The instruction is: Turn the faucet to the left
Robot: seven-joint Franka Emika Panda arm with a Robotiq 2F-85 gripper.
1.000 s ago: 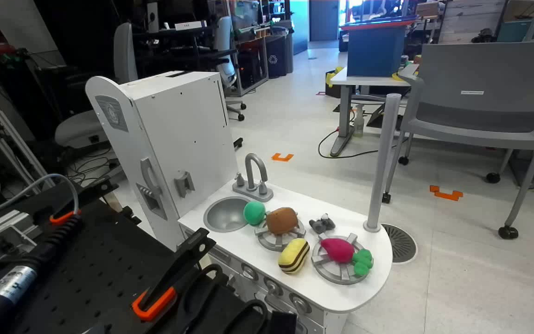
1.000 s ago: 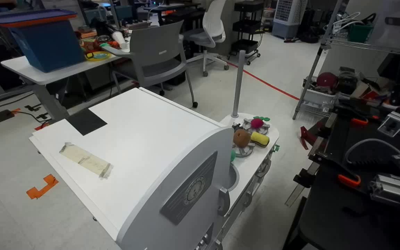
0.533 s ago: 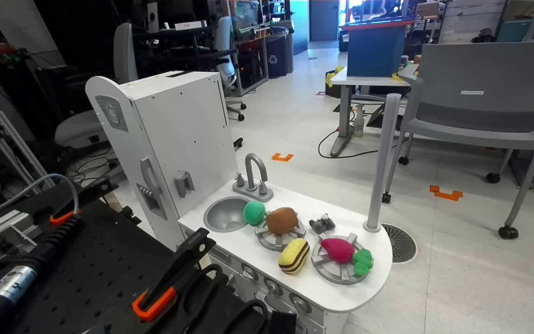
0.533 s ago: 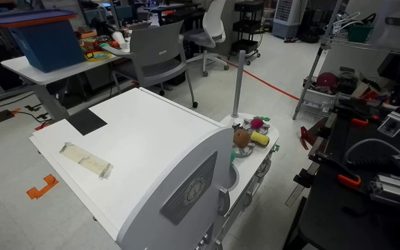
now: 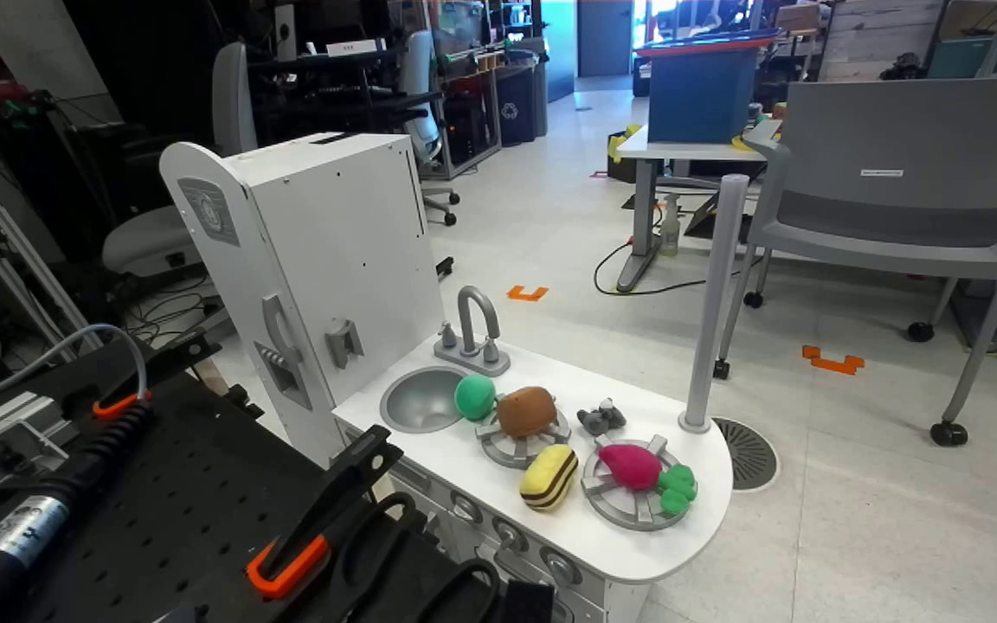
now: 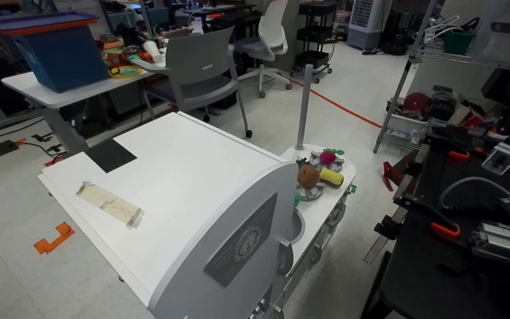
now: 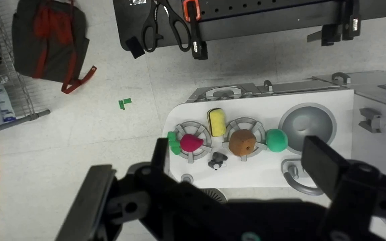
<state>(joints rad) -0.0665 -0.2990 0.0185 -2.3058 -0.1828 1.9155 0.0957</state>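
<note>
The silver-grey toy faucet [image 5: 466, 324] stands upright behind the round sink in an exterior view, its arched spout bent over to the right. In the wrist view the faucet [image 7: 302, 188] shows from above at lower right, partly covered by the right finger. The tall white cabinet hides it in an exterior view. My gripper [image 7: 236, 140] shows only in the wrist view. Its jaws are wide apart with nothing held, high above the counter. The right finger [image 7: 320, 164] overlaps the faucet in that view, with no contact visible.
The white counter [image 5: 542, 545] holds a grey sink basin [image 5: 396, 414], green ball [image 5: 474, 397], brown toy [image 5: 526, 412], yellow toy [image 5: 548, 478], magenta toy [image 5: 630, 467] and dark grey toy [image 5: 601, 420]. A grey post [image 5: 715, 294] and white cabinet [image 5: 351, 251] rise at its ends. A black table [image 5: 161, 502] stands in front.
</note>
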